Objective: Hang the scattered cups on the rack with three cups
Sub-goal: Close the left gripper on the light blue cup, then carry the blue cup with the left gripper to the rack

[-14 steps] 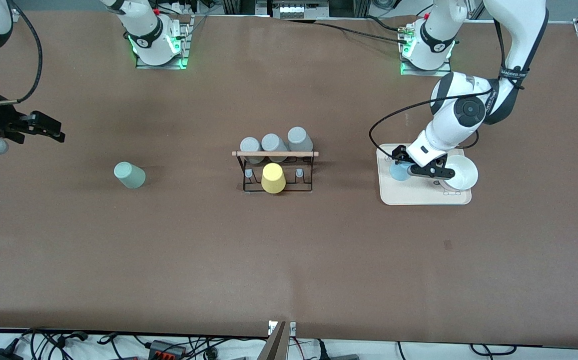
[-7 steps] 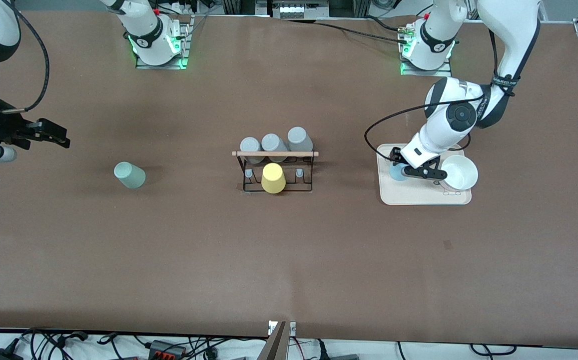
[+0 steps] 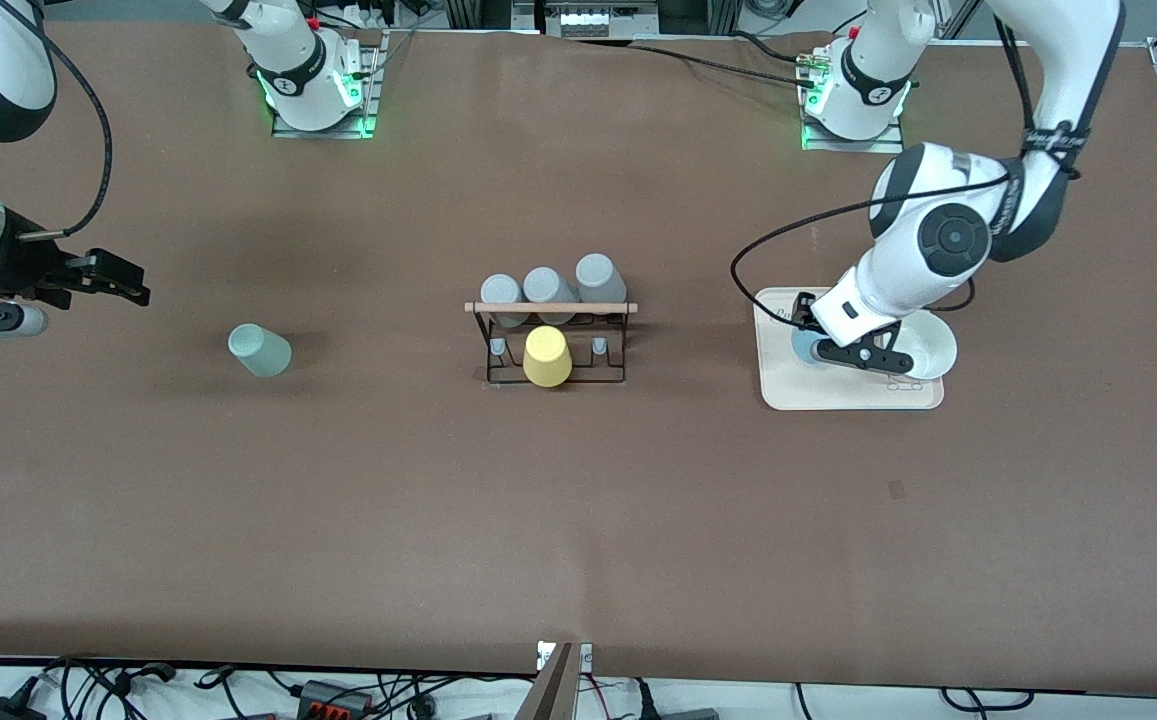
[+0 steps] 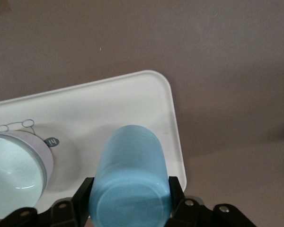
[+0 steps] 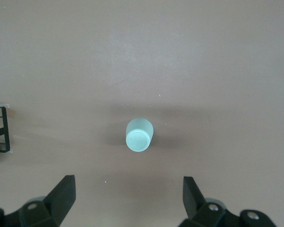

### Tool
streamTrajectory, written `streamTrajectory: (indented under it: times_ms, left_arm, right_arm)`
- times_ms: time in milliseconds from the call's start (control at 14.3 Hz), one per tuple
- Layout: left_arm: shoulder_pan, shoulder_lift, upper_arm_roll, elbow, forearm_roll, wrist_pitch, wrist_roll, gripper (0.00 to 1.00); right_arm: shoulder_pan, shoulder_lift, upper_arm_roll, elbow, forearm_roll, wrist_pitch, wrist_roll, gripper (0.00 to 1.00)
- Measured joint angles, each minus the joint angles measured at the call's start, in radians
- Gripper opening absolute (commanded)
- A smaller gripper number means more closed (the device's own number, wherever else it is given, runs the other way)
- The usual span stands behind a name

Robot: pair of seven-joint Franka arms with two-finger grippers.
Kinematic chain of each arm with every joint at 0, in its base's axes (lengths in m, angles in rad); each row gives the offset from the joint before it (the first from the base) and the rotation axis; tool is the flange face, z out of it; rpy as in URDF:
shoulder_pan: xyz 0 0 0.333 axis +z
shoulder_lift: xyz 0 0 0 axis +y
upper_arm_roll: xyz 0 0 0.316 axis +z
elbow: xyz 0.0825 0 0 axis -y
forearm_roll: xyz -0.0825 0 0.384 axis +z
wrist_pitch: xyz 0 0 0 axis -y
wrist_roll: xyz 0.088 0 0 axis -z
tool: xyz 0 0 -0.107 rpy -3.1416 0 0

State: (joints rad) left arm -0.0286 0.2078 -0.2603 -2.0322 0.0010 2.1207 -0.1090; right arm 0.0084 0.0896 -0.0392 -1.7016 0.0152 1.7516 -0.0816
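Presently, left tool (image 4: pixel 129 205): closed on the blue cup (image 4: pixel 130 182), one finger (image 4: pixel 80 201) pressed against each side of it; it is placed over the tray (image 3: pixel 788 385), beside the white bowl (image 3: pixel 923 345).
Blue cup: gripped near its base between the fingers; seen in the wrist view above the tray, with the bowl close alongside. Whether it is touching the tray cannot be told.
Right tool (image 5: pixel 128 198): spread wide, nothing held or touched; it is hung over the bare counter (image 3: pixel 578 520) at the right arm's end, with the green cup (image 5: pixel 139 135) seen below and between its fingers, well apart from them.
Green cup: set on the counter toward the right arm's end, well apart from the rack (image 3: pixel 551 345).
Rack: stood at the middle of the counter, a wooden rod across its top; a yellow cup (image 3: pixel 546 357) is hung on its nearer row, three grey cups (image 3: pixel 546 287) on the farther row.
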Motion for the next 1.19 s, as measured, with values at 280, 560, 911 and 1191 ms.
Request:
streamTrajectory:
  times_ms: [280,560,911,1191]
  left_arm:
    - [-0.080,0.033,-0.005,0.269,0.000,-0.155,-0.004,0.21]
    - [-0.171,0.135,-0.005,0.501,0.000,-0.245,-0.154,0.20]
    - [-0.346,0.289,-0.003,0.654,0.047,-0.247,-0.437,0.20]
    - [-0.428,0.387,-0.001,0.763,0.088,-0.246,-0.558,0.20]
  right_arm:
    - [0.000,0.000,0.000,0.000,0.000,0.001,0.000,1.00]
    - [0.000,0.000,0.000,0.000,0.000,0.003,0.000,1.00]
    - [0.000,0.003,0.000,-0.001,0.000,0.007,0.000,1.00]
    - [0.000,0.025,0.000,-0.001,0.000,0.008,0.000,1.00]
